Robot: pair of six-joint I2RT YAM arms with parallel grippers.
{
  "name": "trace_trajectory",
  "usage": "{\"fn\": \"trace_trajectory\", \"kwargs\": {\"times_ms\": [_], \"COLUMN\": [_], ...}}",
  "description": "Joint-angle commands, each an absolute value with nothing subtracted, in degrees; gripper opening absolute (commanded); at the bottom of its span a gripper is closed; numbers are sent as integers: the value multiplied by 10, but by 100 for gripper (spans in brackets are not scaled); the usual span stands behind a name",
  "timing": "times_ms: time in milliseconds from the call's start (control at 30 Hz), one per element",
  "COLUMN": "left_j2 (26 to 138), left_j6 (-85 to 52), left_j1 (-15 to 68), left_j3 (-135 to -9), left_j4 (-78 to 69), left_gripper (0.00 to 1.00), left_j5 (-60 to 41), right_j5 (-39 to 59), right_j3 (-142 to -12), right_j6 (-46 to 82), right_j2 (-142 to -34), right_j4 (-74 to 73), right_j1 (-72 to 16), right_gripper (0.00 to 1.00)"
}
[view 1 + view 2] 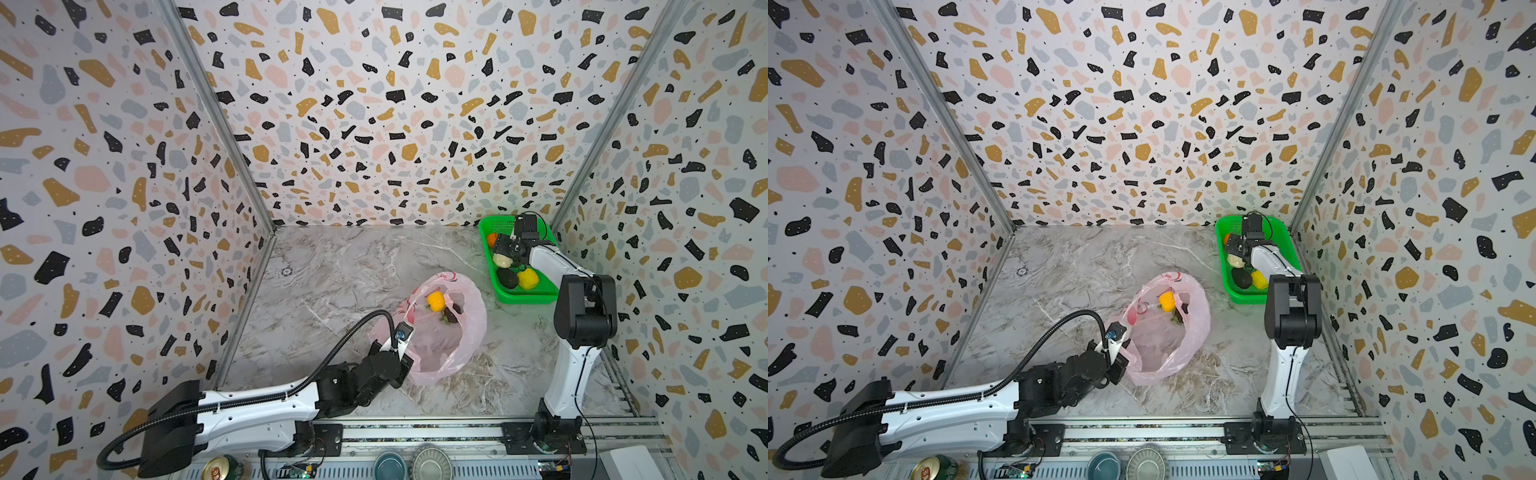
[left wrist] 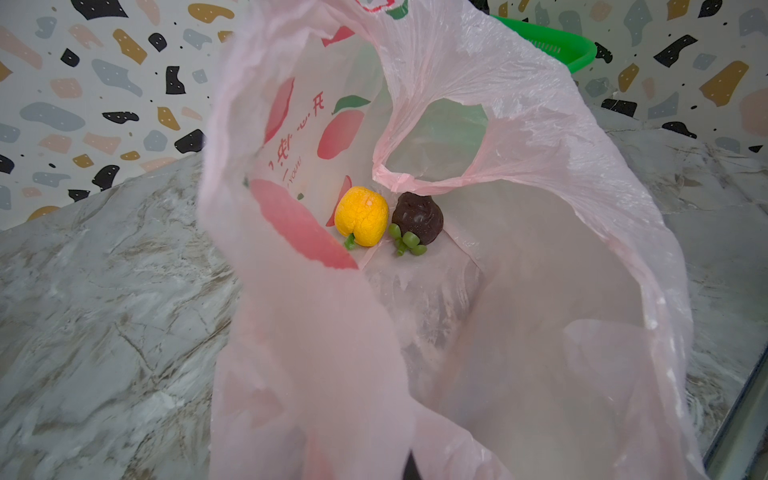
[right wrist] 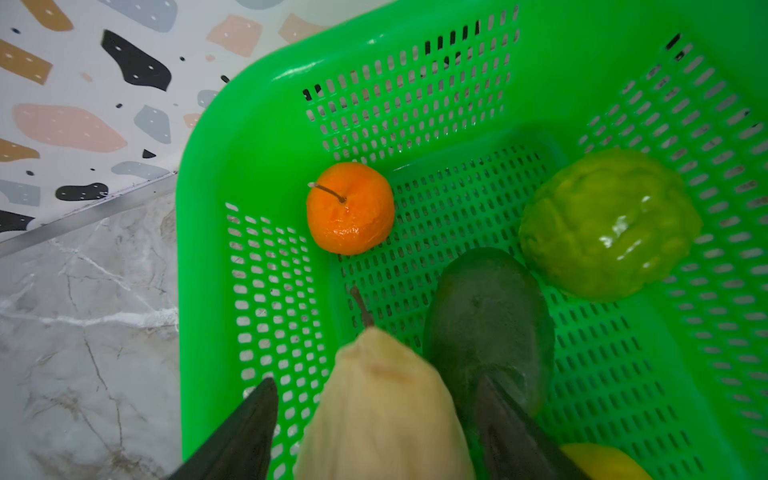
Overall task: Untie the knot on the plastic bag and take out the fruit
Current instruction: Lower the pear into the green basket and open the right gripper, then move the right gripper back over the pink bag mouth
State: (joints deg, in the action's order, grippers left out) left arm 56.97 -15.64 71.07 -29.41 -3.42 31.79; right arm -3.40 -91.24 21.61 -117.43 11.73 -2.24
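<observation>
Pink bag [image 1: 451,345] clamped in my left claw [image 1: 405,357], yellow fruit [image 2: 361,216] and dark fruit [image 2: 417,216] inside, green basket [image 1: 528,296] at two o'clock of it, my right claw [image 3: 376,384] apart astride the pear [image 3: 386,428].

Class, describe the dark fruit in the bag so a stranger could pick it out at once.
Find the pink bag lying open, near the green basket. Two fruits lie inside it, side by side. Yours is the dark fruit with green leaves at its stem, not the yellow fruit.
</observation>
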Motion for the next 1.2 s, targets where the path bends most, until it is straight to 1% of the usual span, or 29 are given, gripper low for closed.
{"fn": "trace_trajectory", "kwargs": {"times_ms": [0,133,400,567,767,867,1000,1100,1167], "left_j2": [567,566,567,566,566,565,563,563,565], "left_j6": [-153,-154,-152,-150,-147,-145,-143,-142,-142], "left_j1": [712,712,712,712,712,712,712,712,712], "left_j3": [-313,-313,-314,-314,-313,-312,-312,-312,-312], "left_j4": [-39,-39,-41,-43,-50,-52,-54,-58,-61], "left_gripper": [0,0,0,0,0,0,0,0,0], "left_j5": [317,316,316,320,322,322,325,325,323], "right_j5": [-40,-46,-30,0,49,69,69,59,42], "right_j3": [-942,-944,-923,-861,-764,-727,-694,-675,-668], "right_j6": [225,223,217,212,211,217,244,280,307], "right_j2": [-1162,-1152,-1109,-1027,-883,-810,-725,-677,-655], "right_j4": [124,127,145,170,228,273,329,357,367], "right_j1": [-21,-21,-22,-31,-61,-93,-160,-227,-289], "right_gripper": [82,86,86,86,86,86,86,85,84]}}
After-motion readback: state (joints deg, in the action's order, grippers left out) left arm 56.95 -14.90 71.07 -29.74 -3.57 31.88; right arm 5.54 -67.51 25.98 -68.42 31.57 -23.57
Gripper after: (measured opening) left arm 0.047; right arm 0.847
